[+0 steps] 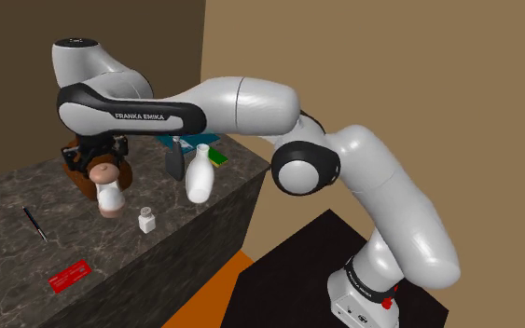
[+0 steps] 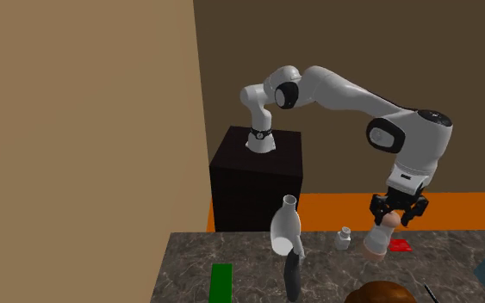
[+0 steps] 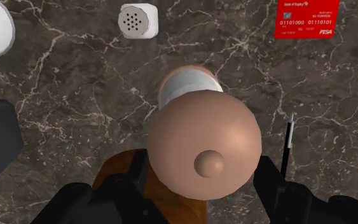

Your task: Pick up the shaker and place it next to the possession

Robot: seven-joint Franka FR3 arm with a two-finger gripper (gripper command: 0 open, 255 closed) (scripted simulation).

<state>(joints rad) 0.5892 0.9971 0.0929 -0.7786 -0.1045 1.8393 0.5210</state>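
**Shoulder view:** the gripper (image 1: 103, 168) is set wide around the rounded cap of the tan-capped shaker (image 1: 110, 196), above the marble counter (image 1: 8, 200) and well apart from the red bank card (image 1: 69, 276).

**Second exterior view:** the shaker tilts beneath the gripper, near the card.

**Wrist view:** the fingers (image 3: 273, 191) flank the smooth cap. The shaker is probably rigid, light and slippery, so the narrower white neck would likely give a surer hold.

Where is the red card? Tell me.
In the shoulder view the red card lies flat at the dark marble counter's lower-left end, nearest the black pen.
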